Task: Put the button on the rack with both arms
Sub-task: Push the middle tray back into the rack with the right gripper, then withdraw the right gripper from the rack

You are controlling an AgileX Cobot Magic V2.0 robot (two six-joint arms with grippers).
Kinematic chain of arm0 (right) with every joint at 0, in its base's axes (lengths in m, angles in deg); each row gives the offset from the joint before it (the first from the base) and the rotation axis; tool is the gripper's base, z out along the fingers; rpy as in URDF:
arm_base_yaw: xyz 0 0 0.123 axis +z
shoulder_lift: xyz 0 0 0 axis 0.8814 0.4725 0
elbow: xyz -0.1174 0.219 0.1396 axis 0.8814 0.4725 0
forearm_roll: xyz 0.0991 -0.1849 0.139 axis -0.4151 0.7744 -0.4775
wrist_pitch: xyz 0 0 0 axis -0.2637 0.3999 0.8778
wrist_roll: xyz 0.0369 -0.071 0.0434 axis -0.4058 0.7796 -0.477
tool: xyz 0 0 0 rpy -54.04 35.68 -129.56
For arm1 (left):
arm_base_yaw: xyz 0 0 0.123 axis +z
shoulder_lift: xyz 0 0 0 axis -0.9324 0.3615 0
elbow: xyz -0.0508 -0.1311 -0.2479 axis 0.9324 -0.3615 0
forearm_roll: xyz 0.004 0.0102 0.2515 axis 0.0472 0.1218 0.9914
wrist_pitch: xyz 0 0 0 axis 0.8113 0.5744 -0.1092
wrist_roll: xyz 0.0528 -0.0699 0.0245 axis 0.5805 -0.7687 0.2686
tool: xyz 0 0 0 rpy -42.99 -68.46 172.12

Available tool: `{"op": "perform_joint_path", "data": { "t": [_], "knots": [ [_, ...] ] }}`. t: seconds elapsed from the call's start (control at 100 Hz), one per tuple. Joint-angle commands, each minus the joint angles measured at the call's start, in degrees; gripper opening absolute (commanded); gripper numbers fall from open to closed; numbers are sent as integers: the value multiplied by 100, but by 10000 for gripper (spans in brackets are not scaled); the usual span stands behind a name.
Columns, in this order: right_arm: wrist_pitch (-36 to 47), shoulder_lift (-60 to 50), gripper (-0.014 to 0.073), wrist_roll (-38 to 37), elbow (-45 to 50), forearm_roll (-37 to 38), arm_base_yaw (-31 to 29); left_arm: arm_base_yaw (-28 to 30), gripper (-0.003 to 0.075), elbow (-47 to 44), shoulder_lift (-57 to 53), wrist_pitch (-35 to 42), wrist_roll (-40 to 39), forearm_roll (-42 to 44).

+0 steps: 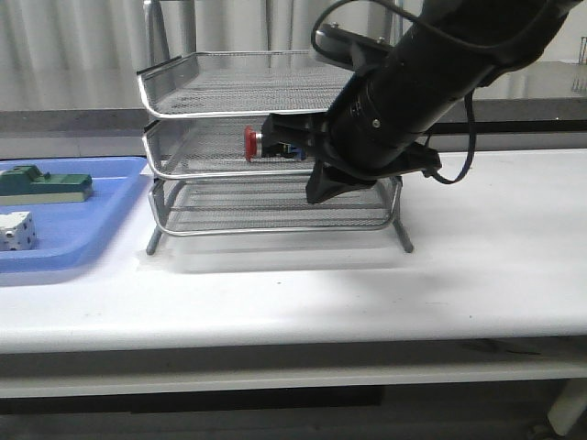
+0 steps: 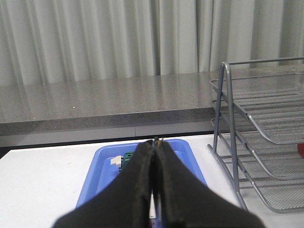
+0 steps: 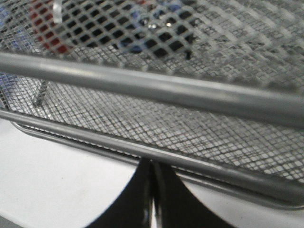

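Observation:
The button lies on its side in the middle tier of the silver wire rack, red cap facing left. Through the mesh in the right wrist view it shows as a blurred button. My right gripper is shut and empty, its tip against the front rim of the rack, below the button's tier. The fingertips press together with nothing between them. My left gripper is shut and holds nothing, held up level in front of the blue tray to the left of the rack.
The blue tray at the table's left holds a green-and-grey block and a white cube. My right arm crosses in front of the rack's right half. A grey counter and curtain run behind the table.

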State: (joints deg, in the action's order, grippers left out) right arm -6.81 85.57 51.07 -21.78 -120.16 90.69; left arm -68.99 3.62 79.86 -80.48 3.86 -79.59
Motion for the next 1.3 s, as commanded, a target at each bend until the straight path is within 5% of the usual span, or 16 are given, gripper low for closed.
{"op": "perform_joint_path", "data": {
  "t": [0.0, 0.6, 1.29],
  "knots": [
    [255, -308, -69, 78, -187, 29, -44, 2, -21, 162, 42, 458, -68, -53],
    [-675, -1533, -57, 78, 546, 376, -165, 2, -21, 162, 42, 458, -68, -53],
    [-493, -4692, -57, 78, 2472, 892, -2027, 2, -21, 162, 42, 458, -68, -53]
  ]
}}
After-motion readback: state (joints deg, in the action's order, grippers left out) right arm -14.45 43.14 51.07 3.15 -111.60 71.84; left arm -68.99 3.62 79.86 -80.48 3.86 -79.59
